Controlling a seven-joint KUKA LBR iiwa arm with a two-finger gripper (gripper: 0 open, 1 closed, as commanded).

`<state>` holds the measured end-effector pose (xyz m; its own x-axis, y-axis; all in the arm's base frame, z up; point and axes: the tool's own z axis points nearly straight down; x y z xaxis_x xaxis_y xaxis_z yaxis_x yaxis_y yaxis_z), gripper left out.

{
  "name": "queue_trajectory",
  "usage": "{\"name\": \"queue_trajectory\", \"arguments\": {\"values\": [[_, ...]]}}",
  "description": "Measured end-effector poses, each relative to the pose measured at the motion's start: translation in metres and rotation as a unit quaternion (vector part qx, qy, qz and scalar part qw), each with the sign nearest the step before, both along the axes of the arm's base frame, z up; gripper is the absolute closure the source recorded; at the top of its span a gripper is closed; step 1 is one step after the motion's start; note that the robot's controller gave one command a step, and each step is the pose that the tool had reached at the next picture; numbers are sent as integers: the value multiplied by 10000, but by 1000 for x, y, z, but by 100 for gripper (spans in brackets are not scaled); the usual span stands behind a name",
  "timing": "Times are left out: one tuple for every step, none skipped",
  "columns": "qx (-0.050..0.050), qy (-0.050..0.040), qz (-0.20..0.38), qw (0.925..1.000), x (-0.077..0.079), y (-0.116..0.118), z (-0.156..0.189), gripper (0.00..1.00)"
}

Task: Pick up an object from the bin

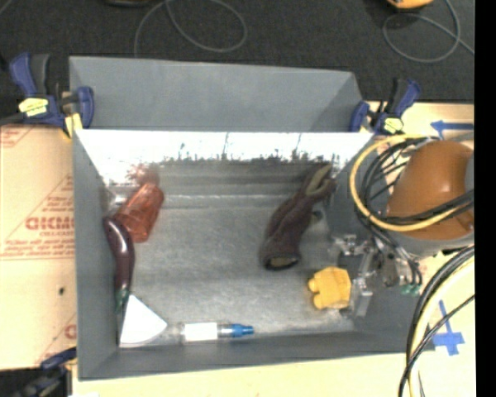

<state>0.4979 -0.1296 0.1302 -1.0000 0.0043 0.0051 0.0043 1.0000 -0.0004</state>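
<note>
The middle floor (pixel 211 251) is left free. The left is blocked by an aubergine (pixel 121 256) and red lump (pixel 141 209), the right by a glove (pixel 286 226).

The grey bin (pixel 215 263) carries loose things: reddish lump (pixel 143 209), purple aubergine (pixel 121 256) and white wedge (pixel 140 323) left; blue-tipped tube (pixel 215 331) near; brown cloth (pixel 289 222) and yellow lump (pixel 330 288) right.

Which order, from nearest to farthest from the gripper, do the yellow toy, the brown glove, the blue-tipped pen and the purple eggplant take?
1. The yellow toy, right beside the gripper, at the bin's right.
2. The brown glove, right of centre.
3. The blue-tipped pen, along the lower wall.
4. The purple eggplant, at the left wall.
</note>
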Motion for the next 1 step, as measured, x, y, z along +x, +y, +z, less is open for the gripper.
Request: {"name": "queue_trajectory", "arguments": {"values": [[-9, -39, 20, 10000, 2, 0, 4, 0]]}}
